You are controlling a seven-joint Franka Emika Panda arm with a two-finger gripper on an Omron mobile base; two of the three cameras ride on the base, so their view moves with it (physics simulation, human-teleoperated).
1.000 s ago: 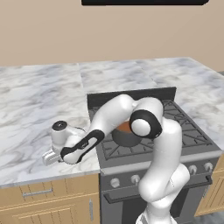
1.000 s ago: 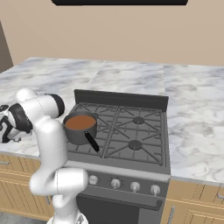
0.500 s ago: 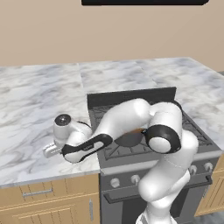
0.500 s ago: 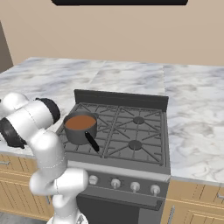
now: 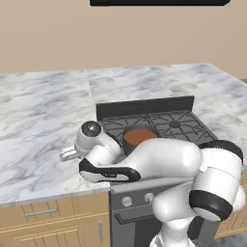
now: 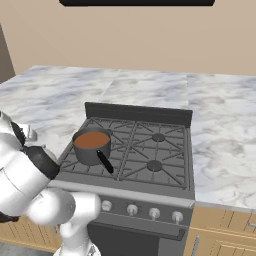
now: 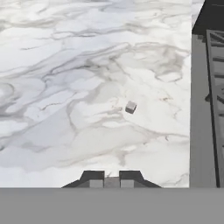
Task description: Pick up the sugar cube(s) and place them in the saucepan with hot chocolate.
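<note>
**Arm swung lower over the counter beside the stove**

Saucepan point(image 6: 92, 145) is my landmark: it sits on the front-left burner of the stove point(image 6: 150, 150), reddish-brown liquid inside, black handle pointing toward the front edge. It has not shifted in the last second.

What has changed is my arm. A second ago the elbow stood high above the range; half a second ago it had begun folding; now the white links lie nearly flat across the stove front in the left base view, and from that camera they cover the near side of the saucepan. My hand has stayed out over the marble counter point(image 5: 38, 120) to the left of the saucepan, close above the surface.

My gripper point(image 7: 111, 178) looks down at that marble. Its two dark tips sit slightly apart at the bottom of the hand view, with a clear gap between them and nothing held.

One sugar cube point(image 7: 131, 106), pale grey, lies on the counter ahead of the tips and a little toward the stove side, apart from them. It rests left of the saucepan, near the stove's dark edge but not touching it.
</note>
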